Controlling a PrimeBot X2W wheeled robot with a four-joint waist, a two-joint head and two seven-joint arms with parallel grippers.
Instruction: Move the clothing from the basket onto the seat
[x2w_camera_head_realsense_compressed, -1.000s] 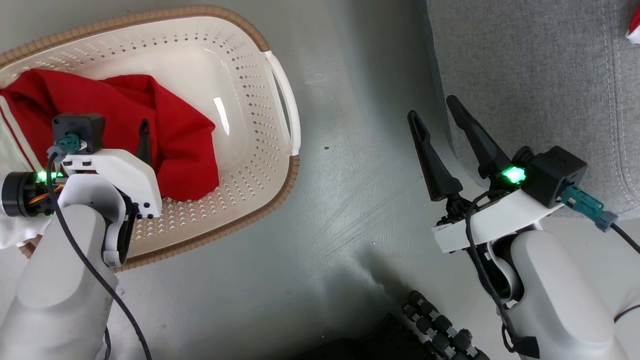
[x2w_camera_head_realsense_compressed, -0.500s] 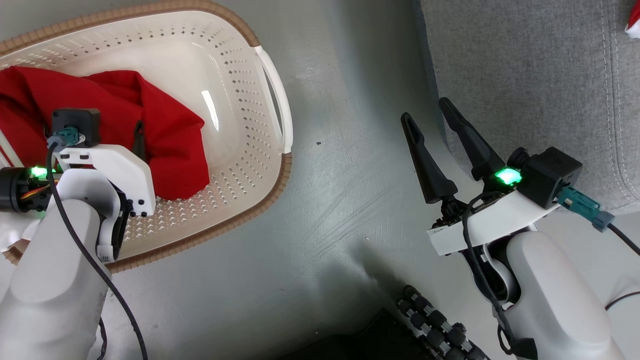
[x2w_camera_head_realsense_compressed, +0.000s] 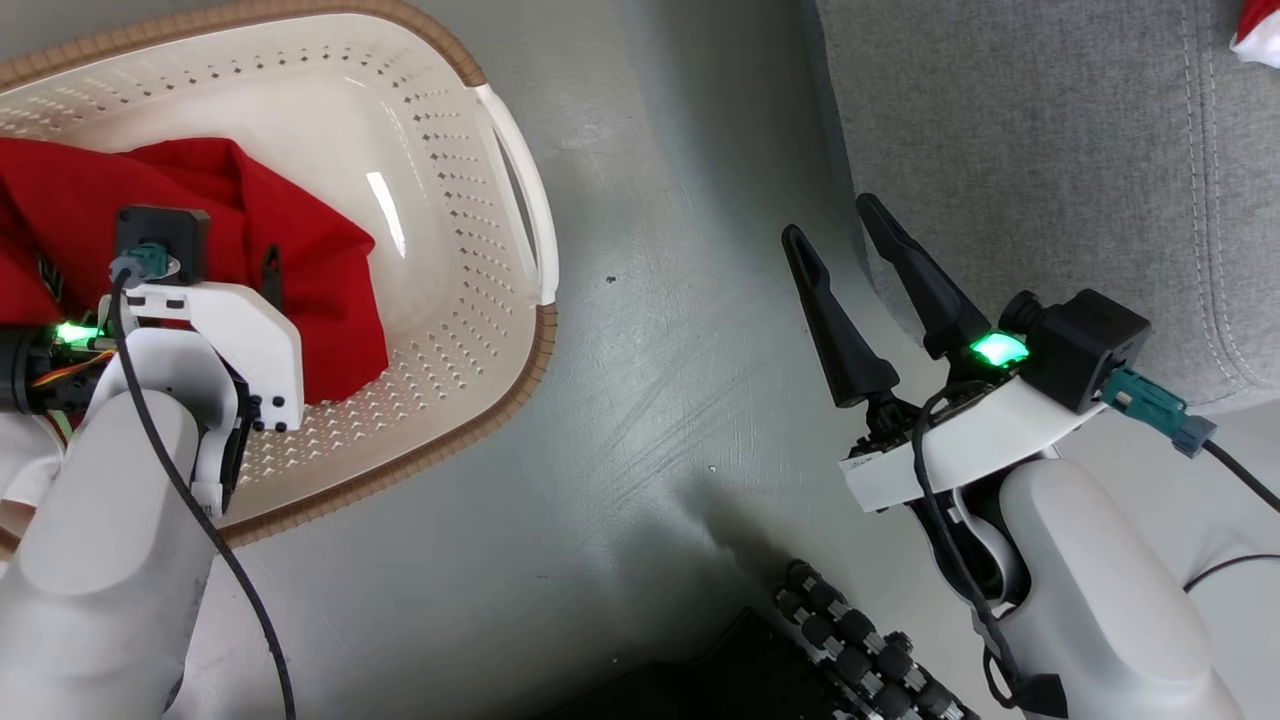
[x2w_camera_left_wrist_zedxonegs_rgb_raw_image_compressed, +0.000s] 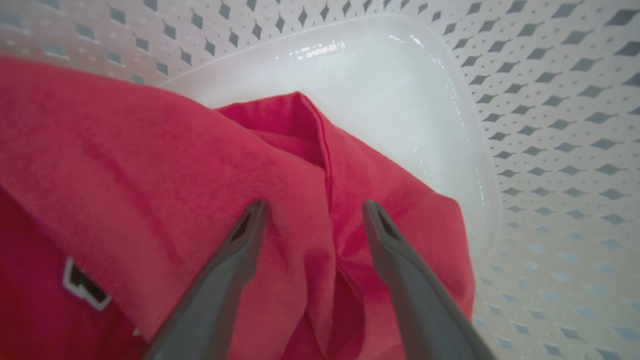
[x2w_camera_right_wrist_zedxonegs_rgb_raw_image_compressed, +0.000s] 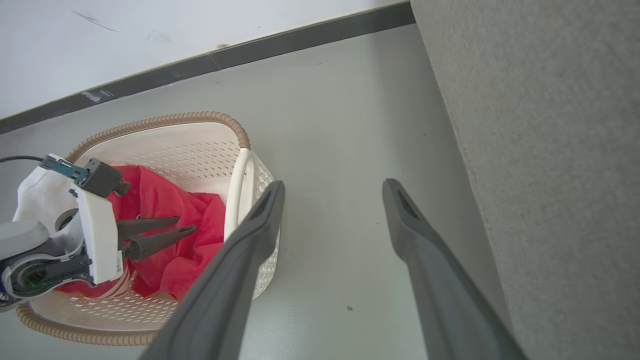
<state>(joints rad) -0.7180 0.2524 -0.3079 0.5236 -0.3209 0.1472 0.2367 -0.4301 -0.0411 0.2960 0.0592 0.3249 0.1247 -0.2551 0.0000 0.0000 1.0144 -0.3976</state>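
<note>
Left gripper (x2w_camera_left_wrist_zedxonegs_rgb_raw_image_compressed: 314, 206) spread wide, tips right at the clothing (x2w_camera_left_wrist_zedxonegs_rgb_raw_image_compressed: 140, 160) heaped in the basket's (x2w_camera_head_realsense_compressed: 455, 300) left end, not clamped. Right gripper (x2w_camera_head_realsense_compressed: 832, 218) released, empty, over the floor (x2w_camera_head_realsense_compressed: 650, 380) by the seat's (x2w_camera_head_realsense_compressed: 1000, 120) front edge.

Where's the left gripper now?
Head view, left side: the left gripper is open inside the basket, fingers over a fold of red clothing.

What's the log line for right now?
left gripper: open, tips at clothing in basket | right gripper: open, empty, above floor beside seat | stage: not yet grasped
</note>
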